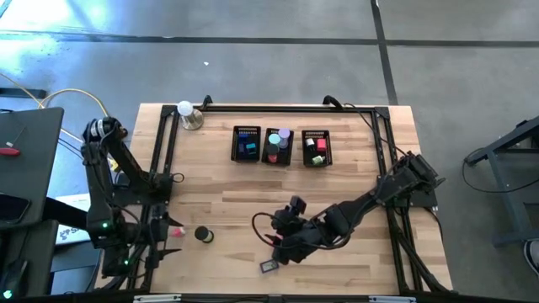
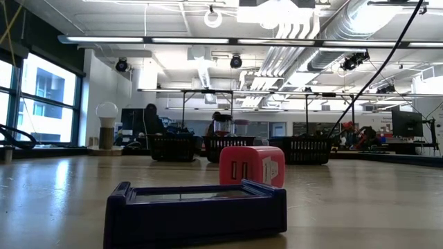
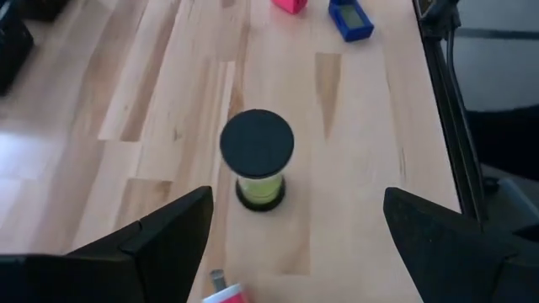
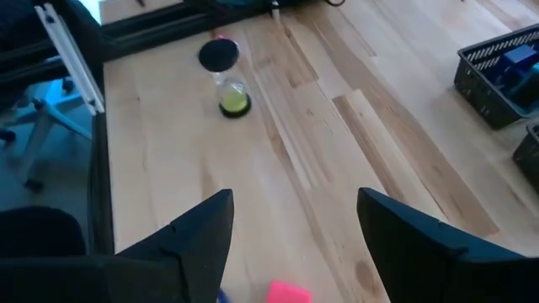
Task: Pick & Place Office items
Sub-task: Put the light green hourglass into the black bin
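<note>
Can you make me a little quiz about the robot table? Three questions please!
1. True or false: both grippers hold nothing.
2. How many black mesh bins stand in the row at the table's far side?
3. What is nearest the right gripper? A) white ball B) blue tray C) green-filled timer

Key:
1. True; left gripper and right are open and empty.
2. Three.
3. B, the blue tray; the timer stands nearer the left.

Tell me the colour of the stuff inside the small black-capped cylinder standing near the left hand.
Yellow-green, clearest in the left wrist view.
</note>
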Motion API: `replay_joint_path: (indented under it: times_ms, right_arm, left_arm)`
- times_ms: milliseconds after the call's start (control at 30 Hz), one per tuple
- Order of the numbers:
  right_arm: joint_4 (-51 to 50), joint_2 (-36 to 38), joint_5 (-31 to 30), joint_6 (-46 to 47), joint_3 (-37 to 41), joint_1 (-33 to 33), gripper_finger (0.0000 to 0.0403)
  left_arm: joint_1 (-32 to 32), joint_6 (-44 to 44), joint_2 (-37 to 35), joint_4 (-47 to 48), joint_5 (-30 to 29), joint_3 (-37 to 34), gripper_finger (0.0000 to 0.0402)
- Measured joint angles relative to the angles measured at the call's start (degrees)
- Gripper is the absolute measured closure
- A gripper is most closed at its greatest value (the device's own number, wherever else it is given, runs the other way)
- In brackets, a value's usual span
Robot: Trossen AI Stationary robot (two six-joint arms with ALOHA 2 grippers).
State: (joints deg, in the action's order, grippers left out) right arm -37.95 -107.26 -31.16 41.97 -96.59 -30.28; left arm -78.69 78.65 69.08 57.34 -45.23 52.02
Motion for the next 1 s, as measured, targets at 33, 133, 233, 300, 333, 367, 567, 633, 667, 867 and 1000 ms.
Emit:
replay_joint_path:
  times_ms: [33,133,233,300,333,367,567,633,667,867,1000]
  right_arm:
    - [0.1,0.0,0.0,0.0,0.0,0.2,0.016]
    - [0.1,-0.1,0.7,0.2,0.0,1.0,0.016]
    - [0.1,-0.1,1.3,0.0,0.0,1.6,0.016]
    - [0.1,-0.1,1.3,-0.2,0.0,1.9,0.016]
    - [0.1,-0.1,1.3,-0.2,0.0,2.1,0.016]
    - [0.1,-0.1,1.3,-0.2,0.0,2.3,0.016]
    - [0.2,-0.1,1.3,-1.9,0.0,2.8,0.016]
    - [0.5,-0.1,1.3,-2.8,0.0,2.7,0.016]
    - [0.5,-0.1,1.3,-3.1,0.0,2.7,0.016]
    - [0.5,-0.1,1.5,-3.3,-0.1,2.5,0.016]
    - [0.5,-0.1,2.5,-5.4,-0.1,2.6,0.016]
  left_arm:
    - [0.2,0.6,0.4,-0.6,0.0,-0.2,0.0062]
    - [0.8,0.8,2.7,-1.6,0.0,-0.2,0.0062]
    - [1.8,-1.0,6.3,-1.8,0.1,-0.3,0.0062]
    - [2.5,-1.0,8.9,-1.8,0.1,-0.3,0.0062]
    - [2.9,-0.8,10.2,-1.8,0.0,-0.3,0.0062]
    - [3.3,-0.8,11.4,-1.8,0.0,-0.3,0.0062]
    - [5.4,2.1,18.2,-1.9,-1.5,-0.3,0.0062]
    - [5.8,3.5,20.3,-2.0,-3.3,-0.3,0.0062]
    - [6.0,4.1,21.3,-1.9,-4.5,-0.3,0.0062]
    - [7.0,7.6,24.4,-1.9,-6.9,-0.3,0.0062]
    - [7.0,10.3,24.4,-2.5,-10.0,-0.7,0.0062]
